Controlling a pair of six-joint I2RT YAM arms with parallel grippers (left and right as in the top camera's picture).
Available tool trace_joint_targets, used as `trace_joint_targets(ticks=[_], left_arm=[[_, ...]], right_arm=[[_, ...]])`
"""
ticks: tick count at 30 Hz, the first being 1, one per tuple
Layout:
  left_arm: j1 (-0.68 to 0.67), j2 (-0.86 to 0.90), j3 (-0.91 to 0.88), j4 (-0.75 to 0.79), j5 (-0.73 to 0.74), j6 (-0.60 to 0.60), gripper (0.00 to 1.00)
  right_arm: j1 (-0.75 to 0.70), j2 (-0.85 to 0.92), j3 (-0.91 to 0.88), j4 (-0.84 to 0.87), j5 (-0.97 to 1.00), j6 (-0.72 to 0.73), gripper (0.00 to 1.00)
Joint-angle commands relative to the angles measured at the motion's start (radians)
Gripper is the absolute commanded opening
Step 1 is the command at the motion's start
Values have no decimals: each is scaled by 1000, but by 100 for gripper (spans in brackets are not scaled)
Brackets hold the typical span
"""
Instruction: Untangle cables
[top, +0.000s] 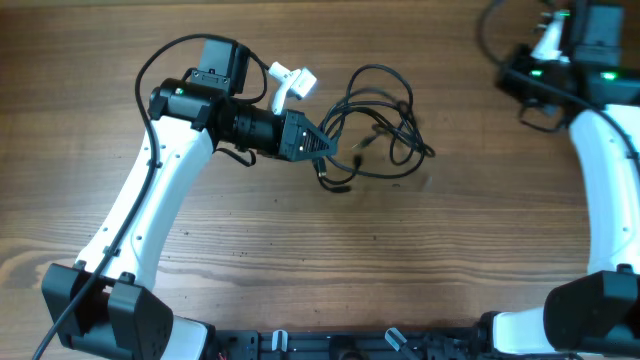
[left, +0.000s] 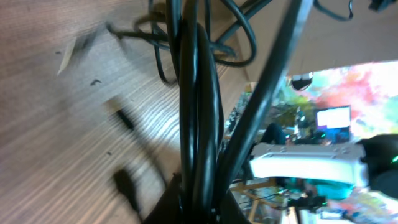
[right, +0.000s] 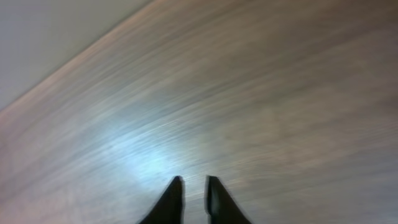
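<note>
The cables (top: 385, 115) are thin black cords hanging in loose overlapping loops from my left gripper, above the middle of the wooden table, with small plug ends (top: 335, 180) near the front of the bundle. My left gripper (top: 328, 150) is at the left edge of the bundle and shut on several strands. In the left wrist view those cables (left: 199, 106) run straight up out of my left gripper (left: 202, 208) to blurred loops beyond. My right gripper (right: 194, 182) hovers over bare wood far from the cables, its fingers (right: 171, 199) almost together with nothing between them.
The right arm (top: 600, 150) is folded back at the table's far right corner, with its own thicker black cables (top: 530, 85) around it. The left arm (top: 150, 200) reaches in diagonally from the front left. The table's far edge shows in the right wrist view.
</note>
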Motion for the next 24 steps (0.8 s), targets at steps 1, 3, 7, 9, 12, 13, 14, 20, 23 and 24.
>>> trace_joint_targets(ticks=[1,3,7,9,12,13,14,20,23,24], left_arm=[[6,-23,6,6,-90,88,4],[6,-23,6,15,-127,39,4],[6,-23,6,101,-148,-111,4],[6,-23,6,155,-201,-272,4],[6,-23,6,221,-240,-505,5],[6,-23,6,236,-240,-543,7],[6,-23,6,261,-244,-599,7],[6,-23,6,281,-220,-677,17],[6,-23,6,281,-212,-677,48],[6,-23,6,281,-213,-673,57]], right_arm=[[-9,10,0,-46,-65,-58,11],[-6,10,0,-55,-200,-158,11],[51,-13,0,-84,-674,-519,41],[109,-56,0,-101,-644,-518,50],[202,-104,0,-105,-571,-340,53],[224,-104,0,-108,-536,-276,53],[261,-98,-1,-114,-467,-210,53],[392,-13,-1,-41,-276,-220,60],[415,30,-1,-72,-282,-260,60],[408,32,-1,-74,-282,-261,60]])
